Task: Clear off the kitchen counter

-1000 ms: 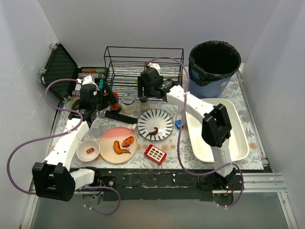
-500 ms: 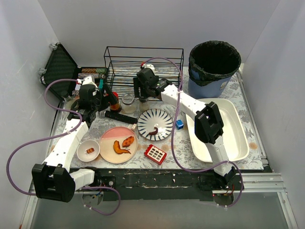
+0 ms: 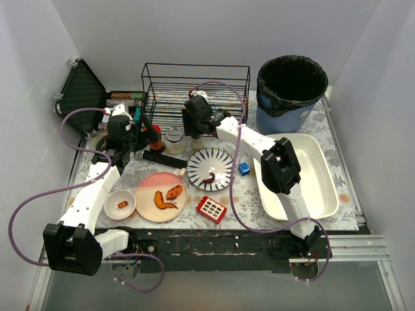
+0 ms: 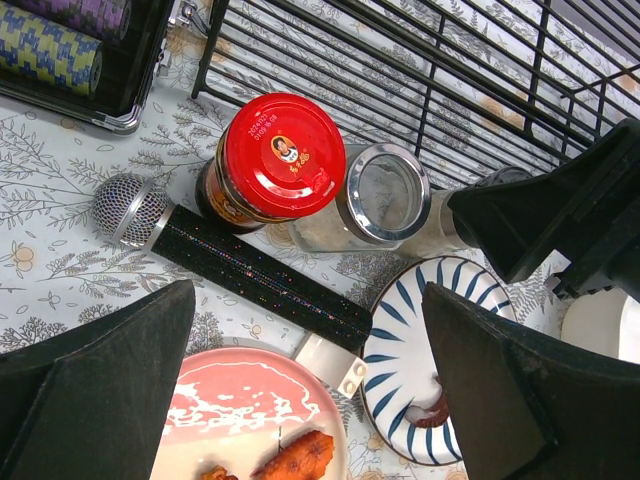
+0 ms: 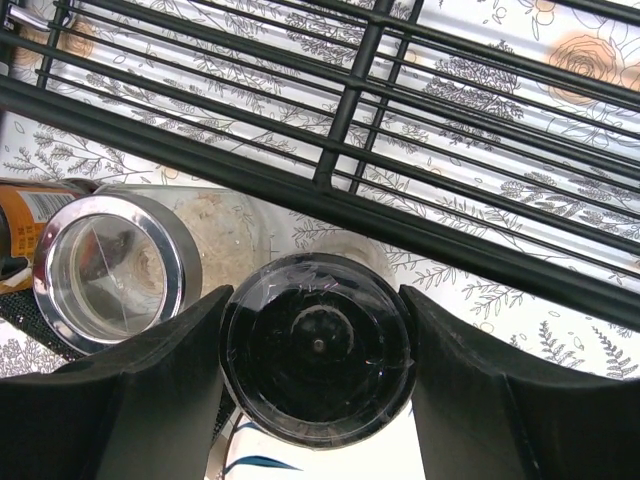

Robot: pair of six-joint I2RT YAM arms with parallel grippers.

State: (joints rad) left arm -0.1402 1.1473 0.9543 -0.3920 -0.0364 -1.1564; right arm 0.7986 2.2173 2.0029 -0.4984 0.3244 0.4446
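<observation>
The kitchen counter (image 3: 241,202) has a fern pattern and carries dishes and jars. My right gripper (image 5: 317,345) reaches in front of the wire rack, and its fingers (image 5: 160,400) press both sides of a black-capped jar (image 5: 320,385), seen from above. Next to it stands a glass jar with a metal lid (image 5: 105,270). My left gripper (image 4: 308,300) hangs open above a glittery black microphone (image 4: 240,265) and a pink plate (image 4: 225,410) with fried pieces. A red-lidded jar (image 4: 283,157) stands just beyond the microphone.
A black wire rack (image 3: 194,87) stands at the back, beside a bin (image 3: 292,91) with a black liner. A white tub (image 3: 310,178) lies on the right. Also here: striped plate (image 3: 211,170), small bowl (image 3: 120,203), red block (image 3: 211,208), blue block (image 3: 243,168), black case (image 3: 81,91).
My right arm has swung left along the front of the rack, and its jaws have narrowed onto the black-capped jar. The left arm has not moved.
</observation>
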